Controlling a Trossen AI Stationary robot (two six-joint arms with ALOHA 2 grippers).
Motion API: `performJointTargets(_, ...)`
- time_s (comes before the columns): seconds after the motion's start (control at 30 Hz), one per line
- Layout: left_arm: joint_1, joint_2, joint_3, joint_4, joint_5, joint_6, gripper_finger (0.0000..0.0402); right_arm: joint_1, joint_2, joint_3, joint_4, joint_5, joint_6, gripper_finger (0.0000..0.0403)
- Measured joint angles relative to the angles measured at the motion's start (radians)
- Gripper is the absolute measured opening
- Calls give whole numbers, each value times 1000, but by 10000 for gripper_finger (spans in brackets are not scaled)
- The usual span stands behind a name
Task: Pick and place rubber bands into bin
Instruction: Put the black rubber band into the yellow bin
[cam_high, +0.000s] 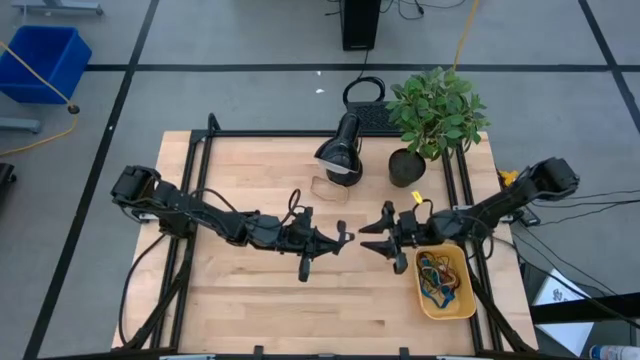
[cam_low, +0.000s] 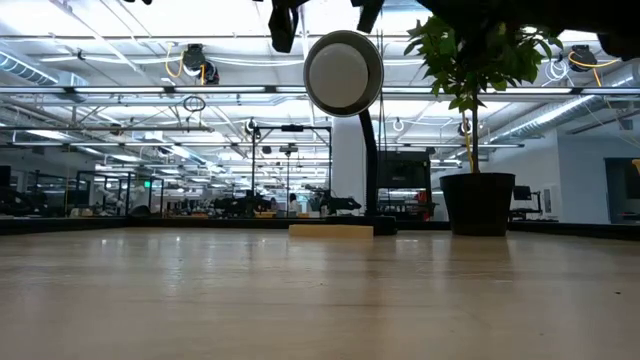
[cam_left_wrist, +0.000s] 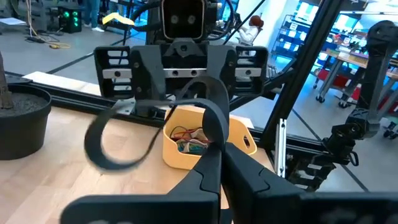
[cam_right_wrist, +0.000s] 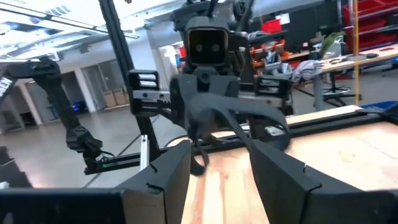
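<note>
1. Black rubber hangs from the left gripper (cam_left_wrist: 214, 158): one rubber band (cam_left_wrist: 149, 124) droops in a wide loop from fingers pinched together on it, held above the table (cam_high: 250, 300) near its middle.
2. The right gripper (cam_high: 383, 237) faces it closely, fingers spread apart and holding nothing, just beside the bin (cam_high: 462, 304).
3. The yellow bin sits toward the table's right front corner with a tangle of coloured bands (cam_high: 436, 275) already inside.
4. The held band looks ready for a handover or a carry to the bin.
5. Risk: the band is limp and gripped at one edge only, so a quick swing could flick it free onto the wood.
6. Risk: the two grippers are nearly nose to nose; a misjudged reach could knock them together or snag the loop on a finger.
7. Risk: releasing too early would drop the band short of the bin's rim.
</note>
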Motion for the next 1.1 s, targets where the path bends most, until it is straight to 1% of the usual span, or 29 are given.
performJointTargets(0.1,0,0,0,0,1,15,5,-17,37,41,2,-36,-6,160)
performJointTargets(0.23,0,0,0,0,2,14,16,-37,82,89,-4,-44,-9,160)
performJointTargets(0.4,0,0,0,0,2,22,7,-57,114,120,-7,-118,3,160)
performJointTargets(0.47,0,0,0,0,2,23,6,-59,121,131,-6,-126,-1,160)
performJointTargets(0.6,0,0,0,-1,2,17,17,-70,121,143,-6,-126,-1,160)
performJointTargets(0.7,0,0,0,-4,2,18,9,-77,121,147,-7,-135,4,155)
performJointTargets(0.83,0,-1,0,-6,2,18,9,-77,121,148,-8,-136,28,121)
performJointTargets(0.97,0,-1,0,-7,-1,18,22,-77,121,148,-15,-138,27,66)
performJointTargets(1.07,0,-1,0,-7,-1,18,19,-77,121,148,-14,-138,19,18)
performJointTargets(1.1,0,-1,0,-8,-1,20,16,-76,121,148,-14,-138,15,10)
